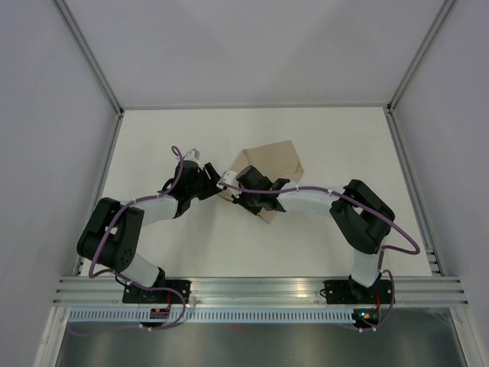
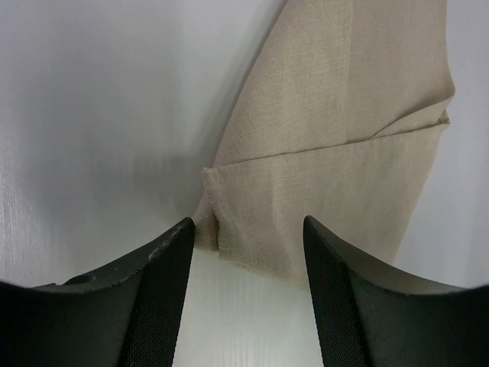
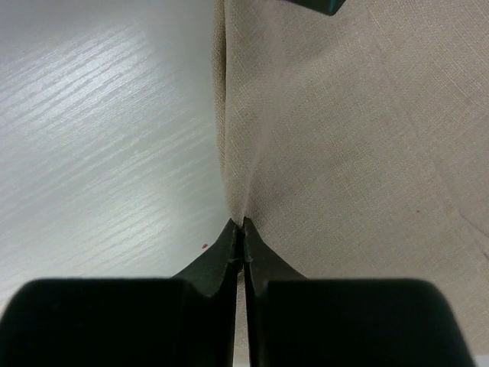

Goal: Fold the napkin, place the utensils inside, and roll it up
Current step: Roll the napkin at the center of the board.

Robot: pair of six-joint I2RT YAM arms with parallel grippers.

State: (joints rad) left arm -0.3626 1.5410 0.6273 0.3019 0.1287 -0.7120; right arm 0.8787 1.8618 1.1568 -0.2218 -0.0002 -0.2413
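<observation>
By the napkin (image 1: 275, 160), left gripper (image 2: 248, 229) facing right gripper (image 3: 243, 228).

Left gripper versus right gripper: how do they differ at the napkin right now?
The left gripper has its jaws wide apart; the right gripper has them pressed together. The left gripper holds nothing, with a corner of the napkin lying just ahead of its gap; the right gripper appears to pinch a napkin fold at its tips. Both are black, two-fingered and low over the white table at the napkin.
</observation>
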